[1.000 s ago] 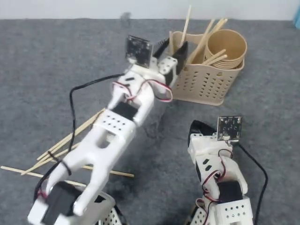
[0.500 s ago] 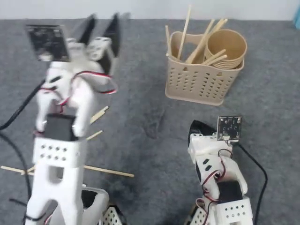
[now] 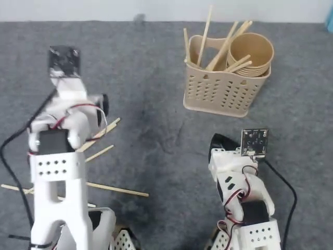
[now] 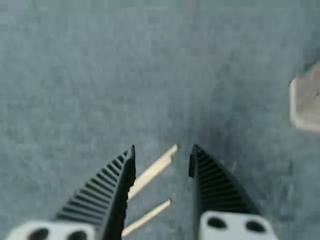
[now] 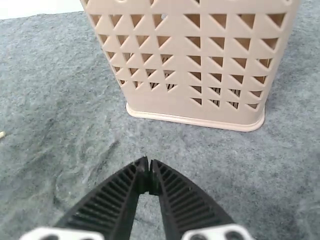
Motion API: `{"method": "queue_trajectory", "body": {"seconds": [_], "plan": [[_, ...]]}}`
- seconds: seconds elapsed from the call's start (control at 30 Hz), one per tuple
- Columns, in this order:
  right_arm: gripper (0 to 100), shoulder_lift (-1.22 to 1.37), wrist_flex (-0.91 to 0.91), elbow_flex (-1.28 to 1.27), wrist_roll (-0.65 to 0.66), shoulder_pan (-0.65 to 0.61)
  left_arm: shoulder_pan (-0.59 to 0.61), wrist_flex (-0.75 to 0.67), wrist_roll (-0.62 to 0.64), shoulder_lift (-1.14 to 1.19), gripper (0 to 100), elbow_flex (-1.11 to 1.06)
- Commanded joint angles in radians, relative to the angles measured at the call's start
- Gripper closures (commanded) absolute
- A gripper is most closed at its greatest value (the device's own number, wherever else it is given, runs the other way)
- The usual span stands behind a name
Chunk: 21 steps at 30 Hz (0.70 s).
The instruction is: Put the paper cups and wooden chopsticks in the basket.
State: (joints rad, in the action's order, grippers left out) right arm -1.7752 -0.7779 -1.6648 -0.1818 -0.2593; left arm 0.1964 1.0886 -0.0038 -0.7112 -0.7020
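As the left gripper hangs open over loose chopsticks on the mat, the right gripper rests closed near the basket, cups inside; a skewed pinch could flick the chopsticks away.

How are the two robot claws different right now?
The left gripper is open, but the right gripper is shut. The left gripper hangs over loose chopsticks lying on the grey mat; the right gripper points at the basket, with bare mat under it. Both are black and ridged inside, and both hold nothing.
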Motion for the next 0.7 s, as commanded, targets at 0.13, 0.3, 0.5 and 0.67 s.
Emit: {"method": "queue_trajectory", "body": {"seconds": [0.13, 0.3, 0.5, 0.67], "plan": [[98.7, 0.005, -0.005, -0.021, 0.015, 0.002, -0.002, -0.356, -0.026, 0.008, 85, -0.326], [98.8, 0.005, -0.005, -0.021, 0.015, 0.001, 0.000, -0.374, -0.049, 0.235, 97, -0.242], [98.8, 0.005, -0.005, -0.021, 0.017, 0.001, 0.003, -0.373, -0.150, 0.534, 94, -0.054], [98.8, 0.005, -0.005, -0.021, 0.017, 0.001, 0.000, -0.373, -0.153, 0.717, 91, 0.076]]}}
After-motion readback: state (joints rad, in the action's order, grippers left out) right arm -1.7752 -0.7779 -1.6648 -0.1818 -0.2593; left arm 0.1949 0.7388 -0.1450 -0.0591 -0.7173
